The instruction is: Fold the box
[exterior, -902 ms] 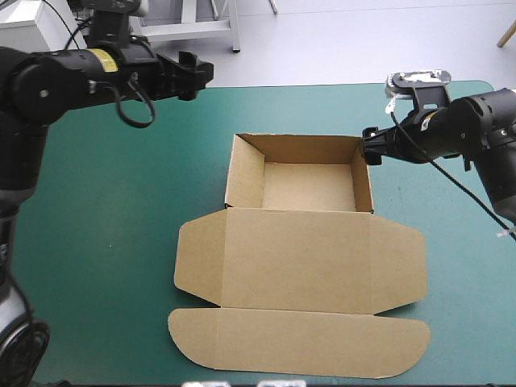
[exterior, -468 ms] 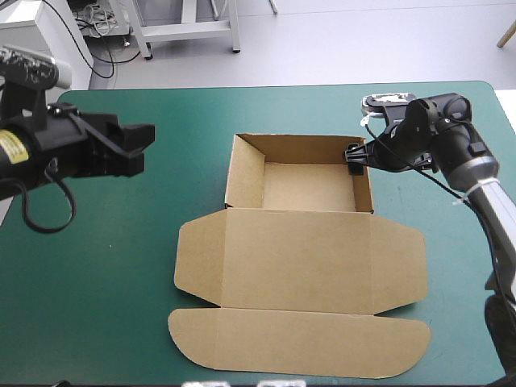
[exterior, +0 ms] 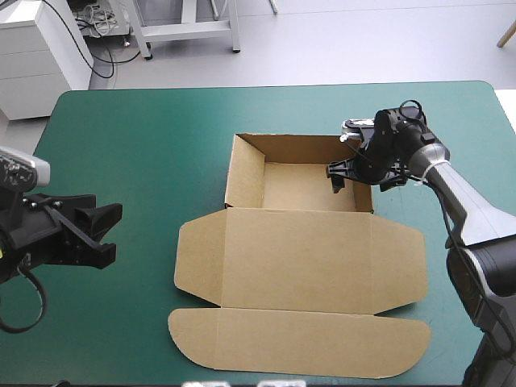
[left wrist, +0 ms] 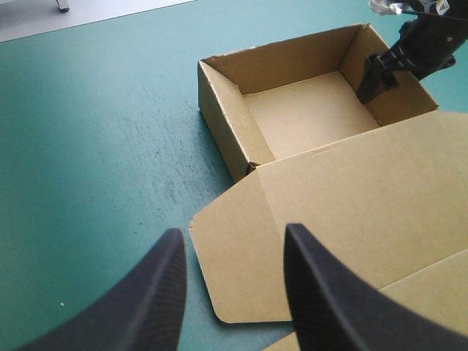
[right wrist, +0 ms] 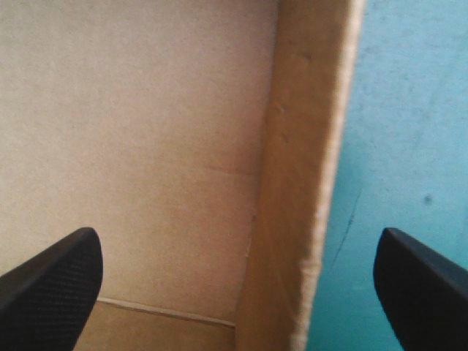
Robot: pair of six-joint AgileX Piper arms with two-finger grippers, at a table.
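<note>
While the right claw [right wrist: 235, 241], wide open and empty, straddles the right wall [right wrist: 292, 183] of the box [exterior: 306, 187] at mid surface [exterior: 121, 145], advise lowering sq. and pinching w/o buckling board; left claw [left wrist: 232, 240], open and empty, hangs apart, left of the lid [exterior: 298, 246].

Left pincer [left wrist: 234, 232], right pincer [right wrist: 235, 234]: both agape

The left gripper [left wrist: 234, 232] held its black fingers [left wrist: 157, 292] apart above the teal-green cover [left wrist: 95, 131] and a corner flap of the lid [left wrist: 351, 197], which lay flat before the brown box [left wrist: 307, 117], an open tray, where the right gripper [left wrist: 374, 77] hung at the far side wall.
</note>
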